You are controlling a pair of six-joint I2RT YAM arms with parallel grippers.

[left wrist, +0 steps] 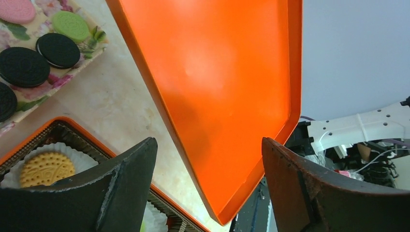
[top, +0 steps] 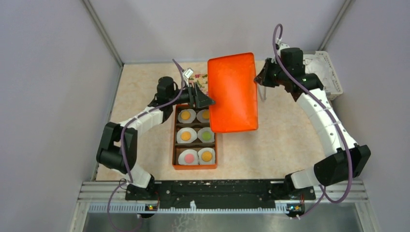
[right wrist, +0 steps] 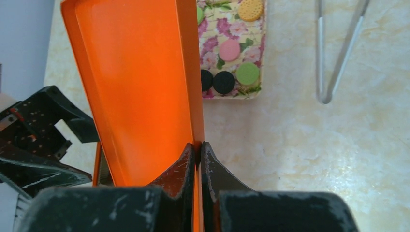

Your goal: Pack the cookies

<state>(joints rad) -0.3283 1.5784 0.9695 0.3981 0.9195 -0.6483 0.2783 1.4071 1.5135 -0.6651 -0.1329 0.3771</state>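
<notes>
An orange lid hangs tilted above the table. My right gripper is shut on its right rim; the wrist view shows both fingers pinching the rim. My left gripper is open at the lid's left edge, and the lid's corner lies between its spread jaws without touching them. The orange box holds six cookies in white paper cups, among them an orange one. Loose cookies lie on the floral board: pink, green, black.
Metal tongs lie on the table right of the floral board, also visible in the top view. A white basket stands at the back right. Grey walls close in the table on three sides.
</notes>
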